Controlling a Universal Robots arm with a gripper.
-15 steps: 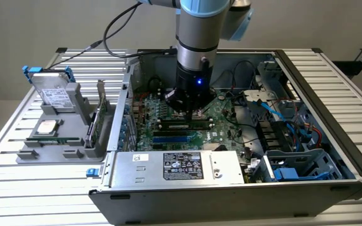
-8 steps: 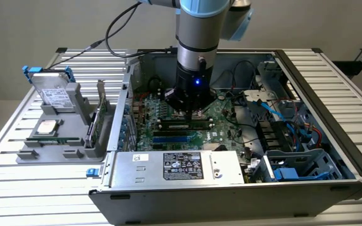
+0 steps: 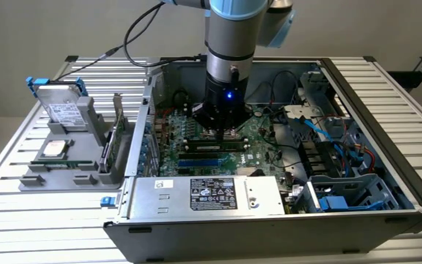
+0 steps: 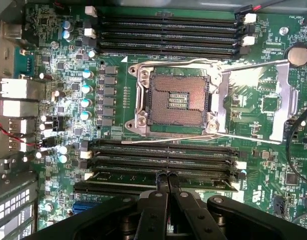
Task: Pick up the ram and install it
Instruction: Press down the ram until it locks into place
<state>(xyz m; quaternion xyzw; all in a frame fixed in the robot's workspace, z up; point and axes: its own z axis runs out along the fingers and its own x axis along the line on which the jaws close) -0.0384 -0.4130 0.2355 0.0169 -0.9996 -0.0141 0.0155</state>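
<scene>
The end effector point(image 3: 222, 132) reaches down into the open computer case point(image 3: 387, 118) on the table point(image 3: 20, 220), right above the ram point(image 3: 215, 145), a dark stick lying in a slot on the motherboard point(image 3: 266, 137). The power supply point(image 3: 204, 195) near the case front carries a black label point(image 3: 212, 194), too small to read.

In the wrist view, the end effector point(image 4: 168, 176) has its fingers together, tips touching the ram point(image 4: 158, 177), green with a white label, seated in a memory slot beside the CPU socket point(image 4: 174, 100).
</scene>
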